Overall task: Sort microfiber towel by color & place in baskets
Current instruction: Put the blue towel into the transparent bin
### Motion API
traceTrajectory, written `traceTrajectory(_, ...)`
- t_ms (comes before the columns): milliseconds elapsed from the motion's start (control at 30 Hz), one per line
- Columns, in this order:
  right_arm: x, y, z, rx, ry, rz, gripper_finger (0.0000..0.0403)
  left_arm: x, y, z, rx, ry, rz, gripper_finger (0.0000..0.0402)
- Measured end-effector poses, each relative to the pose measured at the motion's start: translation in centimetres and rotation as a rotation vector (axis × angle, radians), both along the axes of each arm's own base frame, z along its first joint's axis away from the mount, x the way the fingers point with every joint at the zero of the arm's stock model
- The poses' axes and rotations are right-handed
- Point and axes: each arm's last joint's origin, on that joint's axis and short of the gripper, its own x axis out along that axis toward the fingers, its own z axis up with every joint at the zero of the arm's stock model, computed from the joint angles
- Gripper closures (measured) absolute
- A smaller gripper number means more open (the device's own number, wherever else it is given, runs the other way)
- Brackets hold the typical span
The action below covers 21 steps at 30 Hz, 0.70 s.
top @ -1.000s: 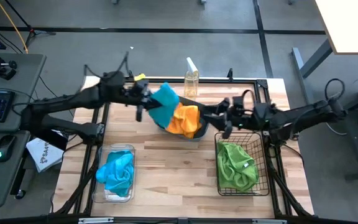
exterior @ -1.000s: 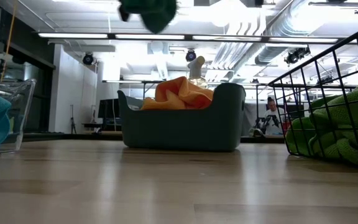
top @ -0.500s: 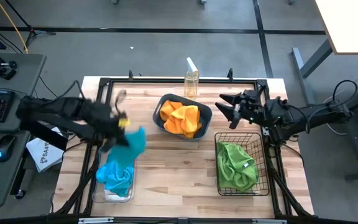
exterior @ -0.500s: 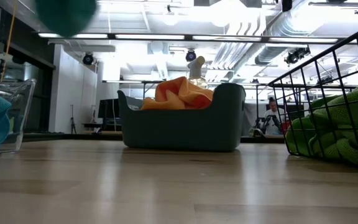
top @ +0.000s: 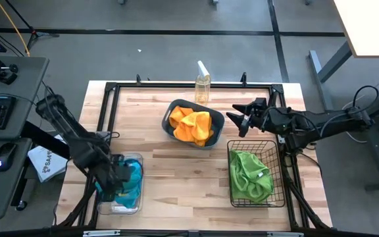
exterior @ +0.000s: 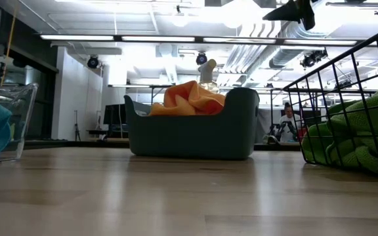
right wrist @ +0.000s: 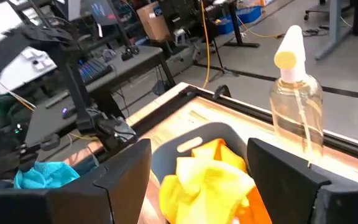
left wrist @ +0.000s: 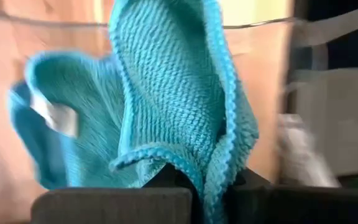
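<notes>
My left gripper (top: 116, 179) hangs over the clear bin (top: 120, 205) at the near left and is shut on a sky-blue towel (left wrist: 173, 93). More blue cloth (top: 133, 184) lies in that bin. My right gripper (top: 239, 120) hovers open just right of the dark teal tub (top: 219, 122), which holds orange-yellow towels (top: 193, 126). Lime green towels (top: 250, 174) fill the black wire basket (top: 258, 146). The low view shows the tub (exterior: 189, 134), the bin wall (exterior: 18, 118) and the basket (exterior: 346, 78). My left gripper pinches the blue towel between its two fingers at a folded, hemmed edge (left wrist: 219, 177), several layers thick. The fingers come from above, slanting down into the bin. The towel hangs beyond the fingers and droops onto the blue cloth (left wrist: 61, 124) lying in the bin.
A pale spray bottle (top: 202, 82) stands at the far edge behind the tub. Bare wood lies in the table's middle (top: 183, 178) between bin and basket. A black frame rims the table. A desk with keyboard and mouse sits off the left side.
My left gripper has carried the blue towel from above the teal tub toward the table's left and near edges, then down over the clear bin. The towel hung clear in the air before; now it droops into the bin.
</notes>
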Motion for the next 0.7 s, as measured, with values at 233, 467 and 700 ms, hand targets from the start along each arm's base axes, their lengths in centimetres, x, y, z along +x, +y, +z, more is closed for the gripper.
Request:
traceTrajectory(233, 0.0, -0.1, -0.2, 0.000, 0.022, -0.003, 0.0141, 1.6, -1.6, -4.7, 0.252, 0.061, -0.123, 0.0401)
traceTrajectory(467, -0.1, -0.1, -0.3, 0.002, 0.035, 0.011, 0.0141, 1.4, -2.2, -8.9, 0.247, 0.150, -0.123, 0.0394)
traceTrajectory(700, 0.0, -0.1, -0.4, 0.002, 0.038, 0.011, 0.0141, 2.1, -1.7, -8.7, 0.185, 0.143, -0.050, 0.0341)
